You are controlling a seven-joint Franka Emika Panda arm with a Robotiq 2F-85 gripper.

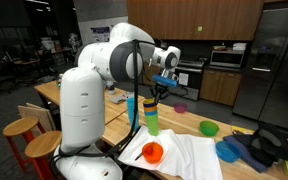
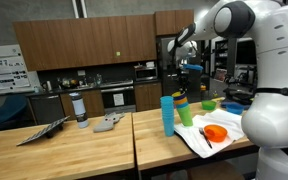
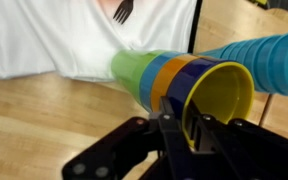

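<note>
Yellow cup (image 3: 224, 95) tops the nested stack (image 1: 152, 118), which stands on the table (image 3: 44, 120) just beside the blue cups (image 3: 269, 60). Your fingers (image 3: 169, 135) are clamped on its rim. The grip looks made, and the stack seemingly isn't lifted yet.

Cup stack (image 1: 152, 121) at edge of the cloth (image 1: 191, 158) — bowl (image 1: 153, 152) upon it.
</note>
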